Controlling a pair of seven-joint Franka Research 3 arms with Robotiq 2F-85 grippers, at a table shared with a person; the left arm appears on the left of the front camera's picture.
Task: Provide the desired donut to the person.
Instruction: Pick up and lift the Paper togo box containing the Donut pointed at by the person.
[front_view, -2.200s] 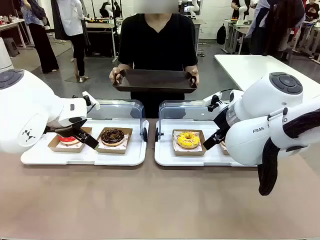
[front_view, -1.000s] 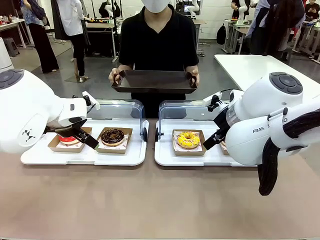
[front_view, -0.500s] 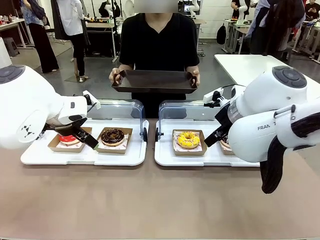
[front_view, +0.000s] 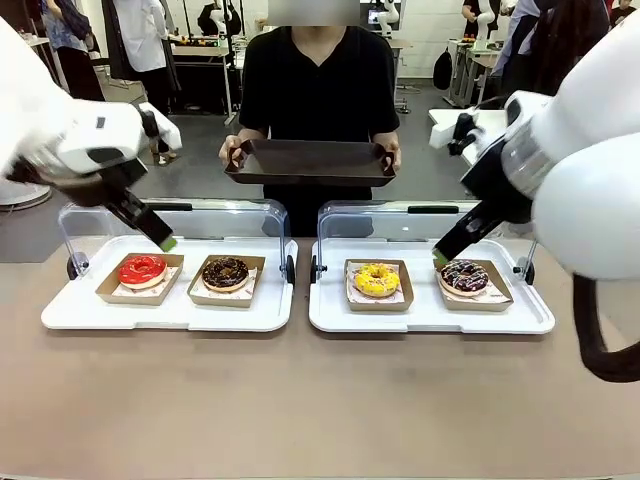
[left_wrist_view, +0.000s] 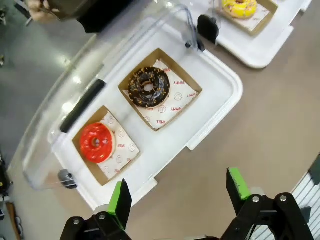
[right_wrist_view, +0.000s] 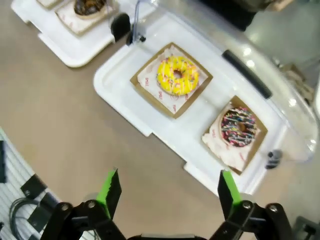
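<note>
The person (front_view: 318, 80) in a black shirt stands across the table holding a dark brown tray (front_view: 310, 162) in both hands. On the left white tray (front_view: 165, 315) lie a red donut (front_view: 142, 269) (left_wrist_view: 96, 142) and a chocolate donut (front_view: 226, 271) (left_wrist_view: 149, 87). The right white tray (front_view: 430, 318) carries a yellow donut (front_view: 377, 279) (right_wrist_view: 177, 75) and a sprinkled chocolate donut (front_view: 465, 276) (right_wrist_view: 238, 126). My left gripper (front_view: 165, 240) (left_wrist_view: 179, 190) hangs open above the red donut. My right gripper (front_view: 440, 257) (right_wrist_view: 170, 186) hangs open above the right tray. Neither holds anything.
Each donut sits in a brown paper box. Clear lids (front_view: 235, 215) (front_view: 400, 218) stand open behind both trays. The brown table in front of the trays (front_view: 300, 400) is bare. A white table (front_view: 520, 135) and bystanders are farther back.
Both arms have risen from low over the trays to well above them, uncovering the red and the sprinkled donut. The person keeps holding the tray.
</note>
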